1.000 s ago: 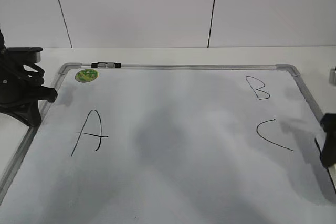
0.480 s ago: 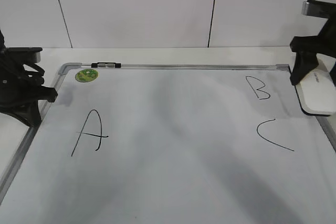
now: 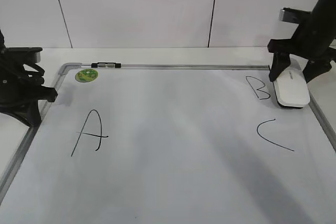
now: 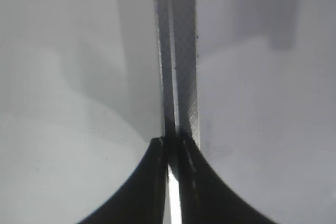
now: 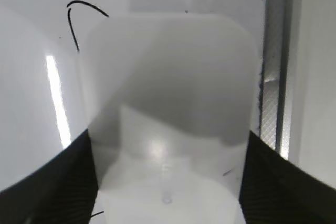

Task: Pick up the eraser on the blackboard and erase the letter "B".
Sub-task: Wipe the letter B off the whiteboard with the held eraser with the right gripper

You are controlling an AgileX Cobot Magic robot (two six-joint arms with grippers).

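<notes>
The middle of the blackboard lies bare. At the upper right, the right gripper and its eraser block the corner just beside the letter "B"; the left gripper crowds the left edge.

Robot lab test bench, plain white table, bare white panelled wall behind, blackboard laid flat, 2 black arms at the sides

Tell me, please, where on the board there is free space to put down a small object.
The widest bare patch on the blackboard lies between the letter "A" and the "C", reaching to the near edge. The far right corner is crowded: the right hand holds the eraser beside the letter "B". The green magnet occupies the far left.
</notes>
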